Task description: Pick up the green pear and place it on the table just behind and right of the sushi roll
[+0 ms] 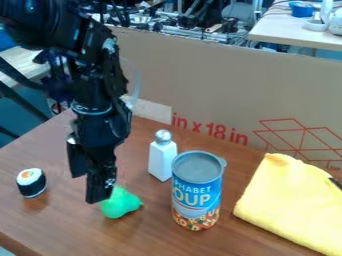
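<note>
Black gripper (pixel 89 188) open, nothing held, right by green toy pear (pixel 120 203) on brown table (pixel 143 240), left of can (pixel 196 191) with printed label, red lettering on cardboard (pixel 200 80) behind.

1 green pear (pixel 123 204) (sideways), on table (pixel 73 225)

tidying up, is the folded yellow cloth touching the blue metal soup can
Apart. The camera view shows a strip of brown wooden tabletop between the soup can and the yellow cloth.
</note>
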Robot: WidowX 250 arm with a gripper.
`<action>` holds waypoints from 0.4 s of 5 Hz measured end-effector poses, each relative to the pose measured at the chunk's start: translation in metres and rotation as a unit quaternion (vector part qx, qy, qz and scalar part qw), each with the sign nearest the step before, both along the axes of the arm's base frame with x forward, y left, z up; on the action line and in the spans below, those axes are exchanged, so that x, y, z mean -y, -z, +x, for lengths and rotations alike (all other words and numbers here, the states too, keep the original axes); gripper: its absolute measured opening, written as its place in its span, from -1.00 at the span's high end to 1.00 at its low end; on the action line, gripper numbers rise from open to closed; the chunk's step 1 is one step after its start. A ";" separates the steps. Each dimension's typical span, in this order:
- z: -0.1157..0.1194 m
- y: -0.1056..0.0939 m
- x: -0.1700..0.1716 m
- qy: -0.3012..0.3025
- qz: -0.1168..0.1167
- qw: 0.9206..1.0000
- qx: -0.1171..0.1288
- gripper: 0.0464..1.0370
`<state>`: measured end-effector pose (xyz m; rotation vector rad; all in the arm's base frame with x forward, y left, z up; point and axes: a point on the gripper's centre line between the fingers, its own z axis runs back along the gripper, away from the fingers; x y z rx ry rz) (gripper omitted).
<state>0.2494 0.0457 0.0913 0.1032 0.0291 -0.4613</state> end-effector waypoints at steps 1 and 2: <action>0.010 0.010 0.000 0.012 -0.018 1.000 -0.002 -0.94; 0.018 0.016 0.000 0.019 -0.021 1.000 0.003 -0.94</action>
